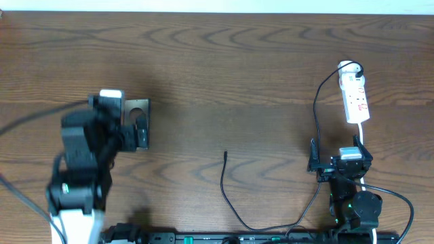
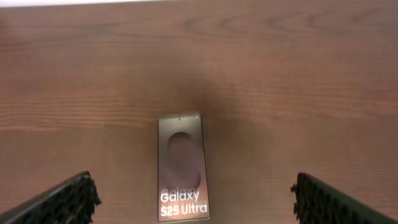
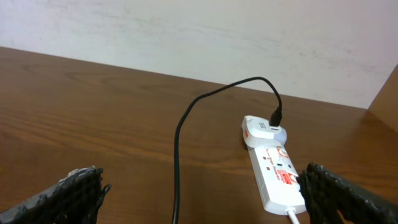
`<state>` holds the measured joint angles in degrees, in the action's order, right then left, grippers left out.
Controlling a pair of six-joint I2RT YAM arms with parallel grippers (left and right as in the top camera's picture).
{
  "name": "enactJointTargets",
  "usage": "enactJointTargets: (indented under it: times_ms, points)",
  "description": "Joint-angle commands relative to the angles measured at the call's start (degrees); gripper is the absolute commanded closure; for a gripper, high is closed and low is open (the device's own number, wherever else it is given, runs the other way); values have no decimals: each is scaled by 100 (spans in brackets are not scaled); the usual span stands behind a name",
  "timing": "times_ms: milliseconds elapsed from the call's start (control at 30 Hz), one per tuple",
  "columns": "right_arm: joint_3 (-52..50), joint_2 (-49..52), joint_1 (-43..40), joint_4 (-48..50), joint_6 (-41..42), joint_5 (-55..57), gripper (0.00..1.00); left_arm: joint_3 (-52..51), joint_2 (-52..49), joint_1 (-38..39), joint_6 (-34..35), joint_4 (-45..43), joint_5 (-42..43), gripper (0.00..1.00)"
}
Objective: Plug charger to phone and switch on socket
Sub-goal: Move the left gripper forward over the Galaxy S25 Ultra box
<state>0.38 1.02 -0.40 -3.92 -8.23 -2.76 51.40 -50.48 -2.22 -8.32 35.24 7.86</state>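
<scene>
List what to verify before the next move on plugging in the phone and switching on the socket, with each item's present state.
1. The left fingers open and empty: ok.
2. The right fingers open and empty: ok.
3. The flat dark brown-grey phone lying flat on the brown wooden table: ok.
4. The thin black charger cable lying free, its small plug tip uncovered: ok.
5. Tip seated in phone: not ok.
6. The white oblong power strip switched on: cannot tell.

Open table (image 1: 183,102) between phone (image 2: 181,163) and charger (image 1: 226,177)
</scene>
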Motion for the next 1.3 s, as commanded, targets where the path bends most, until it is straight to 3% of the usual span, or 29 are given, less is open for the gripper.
enactJointTargets:
  times_ms: [0,267,400,500,1000,1033,1067,1100,1133,1167,1200,1233,1267]
  points:
    - [-7,-24,28,-24,-61,26,1,1029,-905,-31,-208,540,81,2]
    - [-7,-24,28,-24,-61,28,1,3062,-2822,-487,-378,2358,785,2]
    - [-7,-24,28,-24,-61,28,1,3362,-3357,-837,-516,2872,1373,2]
    - [-7,-24,28,-24,-61,26,1,3359,-3635,-1036,-514,3143,1366,2]
    - [-7,-24,28,-24,-61,26,1,3359,-3950,-1147,-494,3008,1360,0]
    - [-7,-24,28,-24,-63,26,1,3359,-3950,-1147,-503,3005,1357,39]
    - [-7,-24,28,-24,-61,26,1,3359,-3950,-1150,-520,2999,1349,85]
    - [-7,-24,28,-24,-63,26,1,3359,-3950,-1150,-511,2988,1349,92]
    - [-7,-24,28,-24,-61,26,1,3359,-3950,-1147,-490,2977,1355,92]
    - [-7,-24,28,-24,-61,28,1,3359,-3950,-1147,-490,2964,1355,75]
    - [-7,-24,28,-26,-61,28,1,3359,-3950,-1147,-487,2962,1355,9]
    - [-7,-24,28,-24,-61,26,1,3359,-3950,-1147,-490,2959,1355,2]
    - [-7,-24,28,-24,-61,26,1,3359,-3950,-1147,-487,2949,1340,2]
